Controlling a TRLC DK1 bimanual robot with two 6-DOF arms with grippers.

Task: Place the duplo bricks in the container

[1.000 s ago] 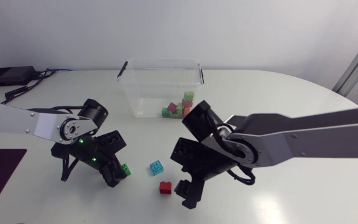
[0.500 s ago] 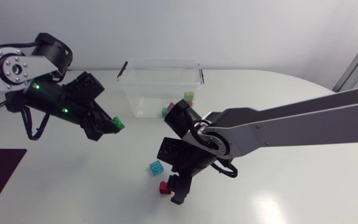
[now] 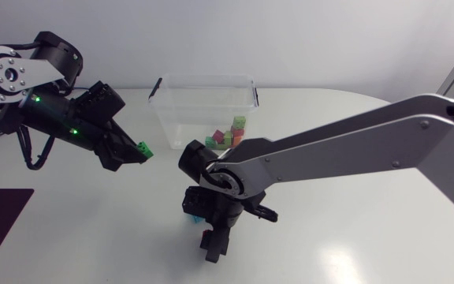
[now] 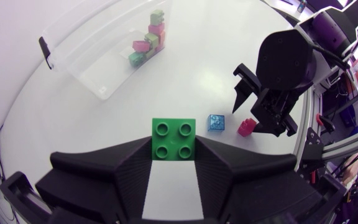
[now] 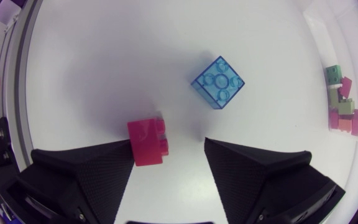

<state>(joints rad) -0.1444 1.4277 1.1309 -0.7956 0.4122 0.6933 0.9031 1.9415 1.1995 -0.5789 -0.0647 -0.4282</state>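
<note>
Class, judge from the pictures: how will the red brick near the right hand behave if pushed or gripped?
The red brick looks like rigid moulded plastic, so it should hold its shape when gripped. Boxy and flat-faced, it would probably slide on the smooth table, not roll. It seems to lie on its side, so an off-centre push might turn it.

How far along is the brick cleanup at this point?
Done: several bricks lie in the container. In hand: left gripper shut on a green brick, outside the container. Left: red brick between the fingers of the open right gripper, blue brick ahead of it.
</note>
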